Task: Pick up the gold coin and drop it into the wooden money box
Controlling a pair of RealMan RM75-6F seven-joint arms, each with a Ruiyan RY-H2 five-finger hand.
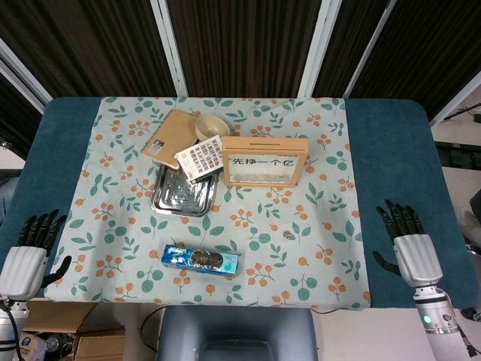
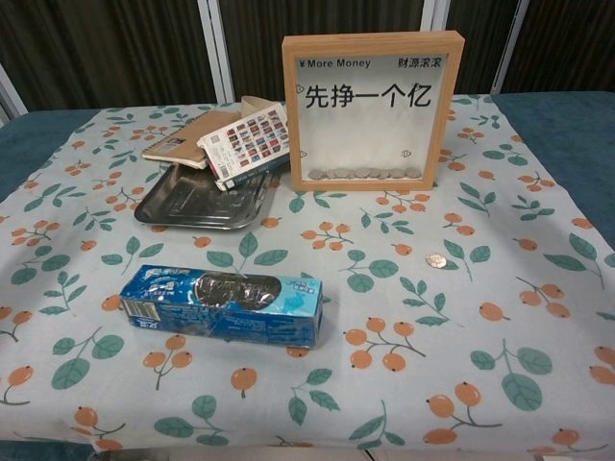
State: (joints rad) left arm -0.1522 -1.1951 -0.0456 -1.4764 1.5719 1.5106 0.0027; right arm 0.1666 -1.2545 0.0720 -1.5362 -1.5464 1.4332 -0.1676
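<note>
Both your left hand point(image 1: 26, 254) and right hand point(image 1: 409, 248) hover empty with fingers spread, well apart from the coin point(image 2: 436, 260) and money box point(image 2: 370, 110).

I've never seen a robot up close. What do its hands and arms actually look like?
Each robot hand, left and right, has slim black fingers and a black thumb on a ribbed, pale grey-white palm shell. Below the right one sits a grey cylindrical wrist with a small green light.
</note>
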